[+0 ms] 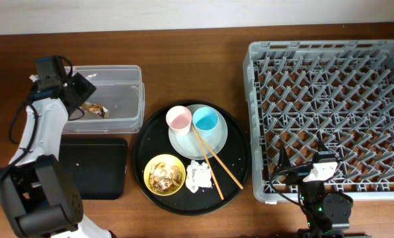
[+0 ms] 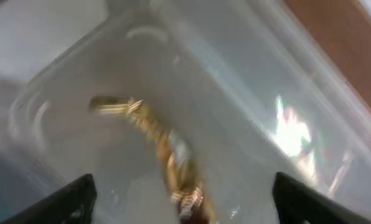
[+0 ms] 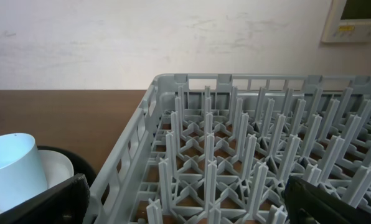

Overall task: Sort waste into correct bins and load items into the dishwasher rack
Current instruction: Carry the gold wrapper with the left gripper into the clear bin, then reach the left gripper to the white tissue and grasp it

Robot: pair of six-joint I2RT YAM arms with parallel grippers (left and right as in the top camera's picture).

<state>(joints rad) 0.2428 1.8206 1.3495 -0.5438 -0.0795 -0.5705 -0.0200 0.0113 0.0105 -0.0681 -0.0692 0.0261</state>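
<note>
The only lettering I can find is on a pale wall panel [image 3: 356,18] beyond the rack. Only the right wrist camera sees it, and it is too small to read.

From overhead I count two small cups, one pink [image 1: 178,119] and one blue [image 1: 205,119], standing on one pale light-blue round plate [image 1: 217,140]. There is also one pair of long wooden chopsticks [image 1: 210,160], one yellow bowl [image 1: 148,173] of brownish food scraps [image 1: 164,174] and one crumpled white tissue [image 1: 198,176]. All sit on the large round black tray [image 1: 143,142] on the wooden desk [image 1: 184,46].

The large square grey plastic rack [image 1: 329,109] stands on the right arm's side and the flat black rectangular tray [image 1: 94,167] on the left's.

The crinkled gold foil wrapper [image 2: 154,140] lies inside the clear rectangular plastic tub [image 1: 121,96]. The left wrist view shows it close and blurred below the left gripper [image 2: 185,205], whose fingers are apart and hold nothing. The right gripper [image 3: 188,202] also has its fingers apart, at the rack's near edge.
</note>
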